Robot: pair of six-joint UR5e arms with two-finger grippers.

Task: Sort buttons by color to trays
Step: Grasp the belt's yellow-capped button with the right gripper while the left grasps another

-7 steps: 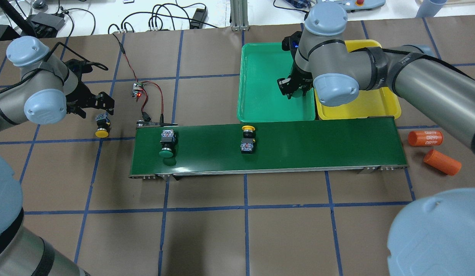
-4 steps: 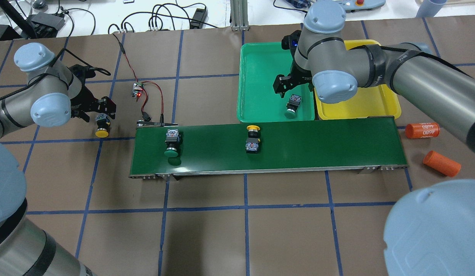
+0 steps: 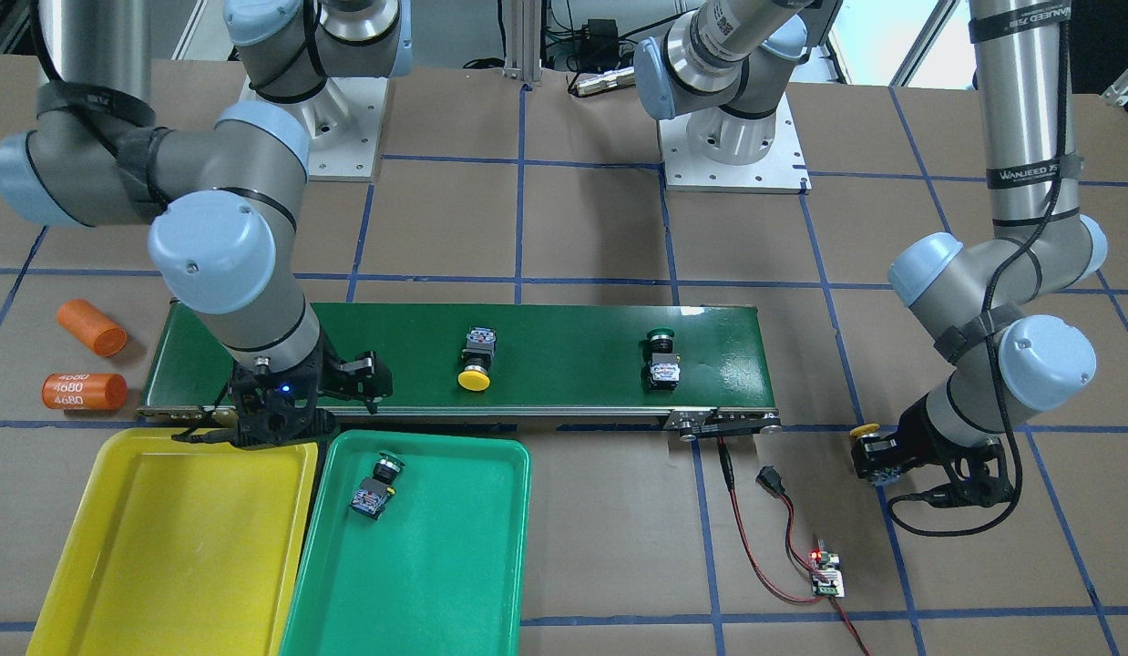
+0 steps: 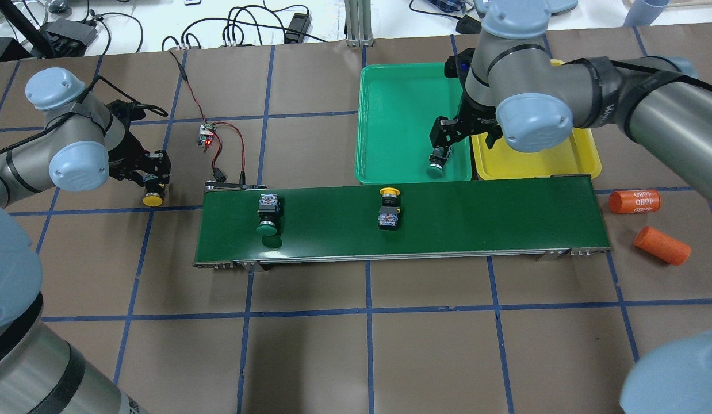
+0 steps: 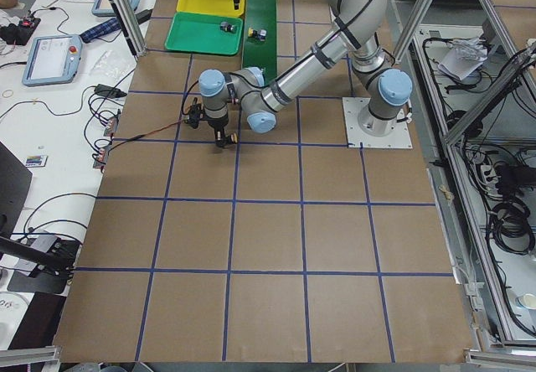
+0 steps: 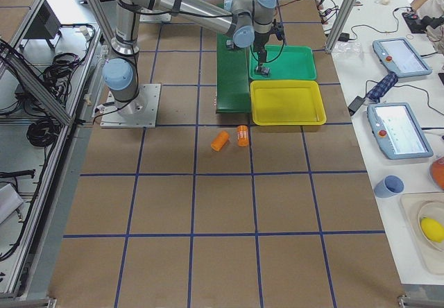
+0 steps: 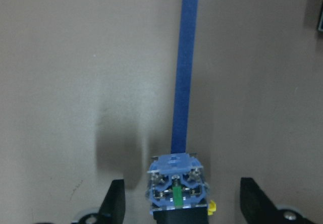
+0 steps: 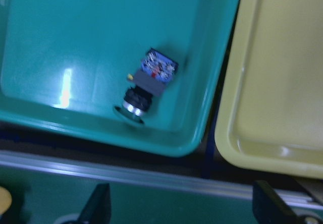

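A green-capped button (image 4: 436, 164) lies on its side in the green tray (image 4: 390, 115), near the corner next to the yellow tray (image 4: 540, 161); it also shows in the right wrist view (image 8: 149, 85). My right gripper (image 4: 448, 135) hangs open and empty above it. A second green button (image 4: 268, 215) and a yellow button (image 4: 388, 204) lie on the dark-green belt. Another yellow button (image 4: 153, 192) lies on the table at the left. My left gripper (image 4: 152, 172) is open with a finger on each side of this button (image 7: 176, 188), not touching it.
The conveyor belt (image 4: 505, 218) runs in front of both trays. Two orange cylinders (image 4: 635, 202) lie off its right end. A small circuit board (image 4: 205, 135) with red wires lies by the belt's left end.
My right gripper let the green button go into the green tray and drew back to the right. My left gripper came down around the yellow button. Both belt buttons drifted right.
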